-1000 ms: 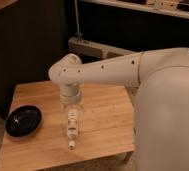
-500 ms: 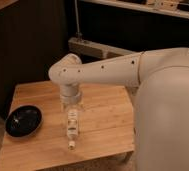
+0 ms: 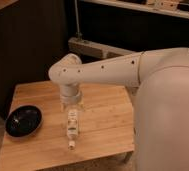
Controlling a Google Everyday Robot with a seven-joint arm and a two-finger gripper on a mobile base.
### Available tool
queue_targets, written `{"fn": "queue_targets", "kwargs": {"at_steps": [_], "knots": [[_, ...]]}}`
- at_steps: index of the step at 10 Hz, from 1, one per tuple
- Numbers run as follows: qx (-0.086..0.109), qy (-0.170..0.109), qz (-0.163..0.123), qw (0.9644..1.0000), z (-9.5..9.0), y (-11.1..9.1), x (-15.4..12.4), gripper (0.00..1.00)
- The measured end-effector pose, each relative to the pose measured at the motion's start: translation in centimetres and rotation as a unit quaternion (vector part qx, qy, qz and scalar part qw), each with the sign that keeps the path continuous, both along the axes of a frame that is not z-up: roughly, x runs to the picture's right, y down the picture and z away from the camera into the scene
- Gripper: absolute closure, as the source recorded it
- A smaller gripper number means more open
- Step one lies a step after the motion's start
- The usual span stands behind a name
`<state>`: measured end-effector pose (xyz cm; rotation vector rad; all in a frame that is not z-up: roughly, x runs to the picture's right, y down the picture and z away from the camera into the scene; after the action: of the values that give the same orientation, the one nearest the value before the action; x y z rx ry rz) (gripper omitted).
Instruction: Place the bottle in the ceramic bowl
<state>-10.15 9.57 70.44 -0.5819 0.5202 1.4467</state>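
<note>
Your gripper (image 3: 72, 107) hangs at the end of the white arm (image 3: 108, 75), which reaches in from the right over the middle of the wooden table (image 3: 108, 122). It points straight down and hovers well above the bottle (image 3: 72, 128). The gripper is not clamped on the bottle; from this angle you cannot tell how wide it stands.

The bottle lies flat on the table, roughly in the middle. Its length runs toward the near edge, and its small white cap is at the near end. It is not yet in the bowl.

Your black bowl (image 3: 23, 121) stands upright on the left part of the table, close to the left edge. It is well apart from both the bottle and the gripper.
</note>
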Motion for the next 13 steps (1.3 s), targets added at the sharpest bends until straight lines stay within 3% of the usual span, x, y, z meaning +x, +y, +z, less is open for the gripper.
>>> {"fn": "queue_targets", "kwargs": {"at_steps": [6, 8, 10, 12, 13], "knots": [[-0.001, -0.001, 0.001, 1.0000, 0.0, 0.0, 0.0, 0.35], [0.008, -0.032, 0.038, 0.9988, 0.6, -0.2, 0.8, 0.35], [0.023, -0.093, 0.106, 0.9897, 2.8, -1.1, 2.5, 0.35], [0.032, -0.147, 0.156, 0.9763, 5.0, -1.4, 3.4, 0.35], [0.031, -0.152, 0.157, 0.9753, 6.2, -1.2, 3.0, 0.35]]}}
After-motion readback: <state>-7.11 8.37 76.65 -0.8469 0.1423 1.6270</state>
